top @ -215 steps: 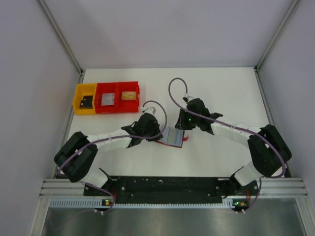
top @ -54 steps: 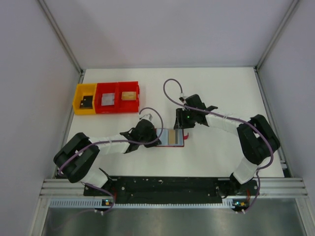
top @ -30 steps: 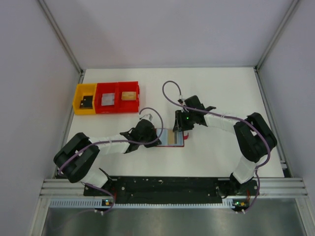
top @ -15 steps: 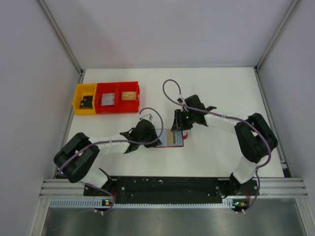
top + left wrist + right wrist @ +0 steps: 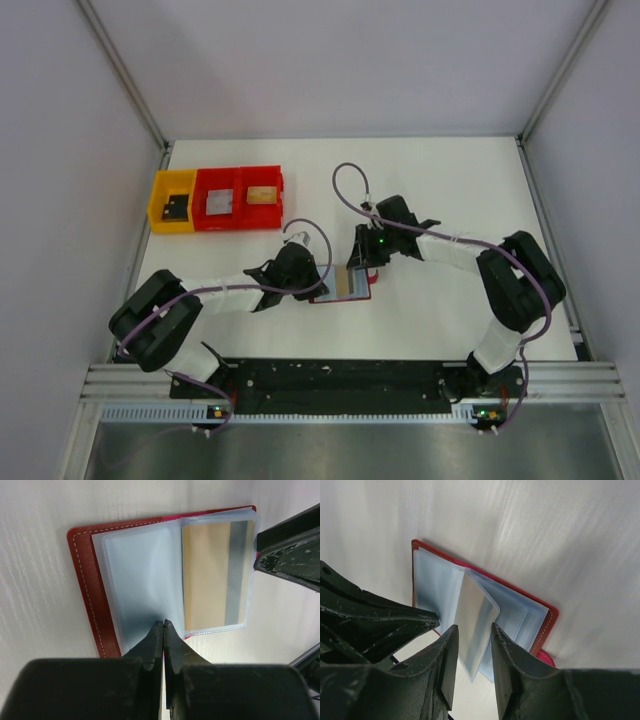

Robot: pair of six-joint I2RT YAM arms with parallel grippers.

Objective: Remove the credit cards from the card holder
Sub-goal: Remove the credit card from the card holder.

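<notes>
The card holder (image 5: 343, 288) lies open on the table between both arms, red cover (image 5: 84, 580) down and clear grey-blue pockets up. A gold and silver credit card (image 5: 212, 575) sits in its right pocket. My left gripper (image 5: 163, 624) is shut, fingertips together and pressing on the near edge of the left pocket. In the right wrist view one pocket leaf with a card (image 5: 474, 614) in it stands raised from the holder (image 5: 546, 628). My right gripper (image 5: 472, 666) is open and straddles this leaf, with a gap on each side.
A yellow bin (image 5: 160, 214) and two red bins (image 5: 238, 216) stand in a row at the back left, each with a card in it. White walls and metal posts enclose the table.
The right gripper's jaws have widened around the raised pocket leaf and edged toward the left arm. The left gripper has closed on the holder.
</notes>
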